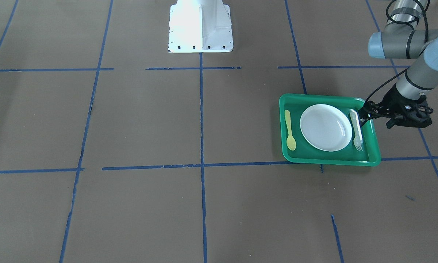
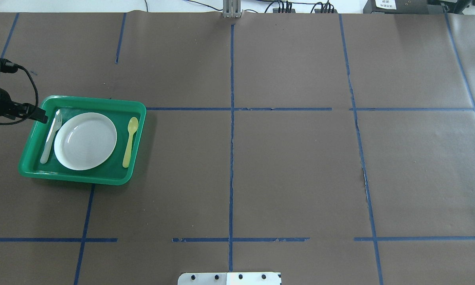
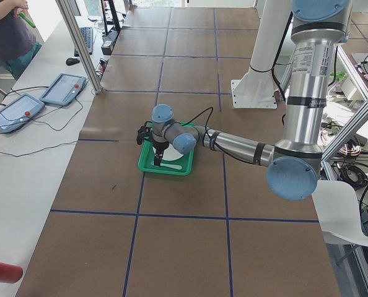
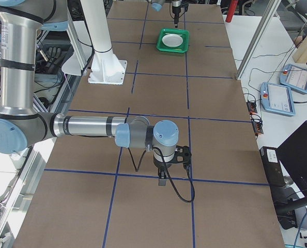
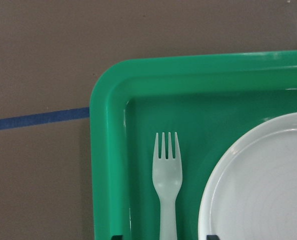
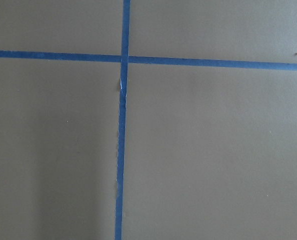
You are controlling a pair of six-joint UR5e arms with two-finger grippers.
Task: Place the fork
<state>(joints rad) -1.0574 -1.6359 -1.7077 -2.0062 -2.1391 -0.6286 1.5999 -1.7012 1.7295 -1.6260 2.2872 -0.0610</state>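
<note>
The pale whitish fork [image 1: 356, 130] lies flat in the green tray [image 1: 374, 146], between the tray's wall and the white plate [image 1: 325, 127]. It also shows in the overhead view [image 2: 50, 136] and in the left wrist view [image 5: 167, 185], tines pointing away from the robot. My left gripper [image 1: 364, 117] hovers above the fork's side of the tray, open and empty. Its two fingertips [image 5: 117, 237] stand wide apart on either side of the fork's handle. My right gripper [image 4: 164, 178] hangs over bare table far from the tray, and I cannot tell whether it is open or shut.
A yellow spoon [image 1: 289, 130] lies in the tray on the plate's other side. The robot's white base [image 1: 200, 25] stands at the middle of the table's back edge. Blue tape lines cross the brown table cover. Operator pendants [image 3: 23, 105] lie on a side bench.
</note>
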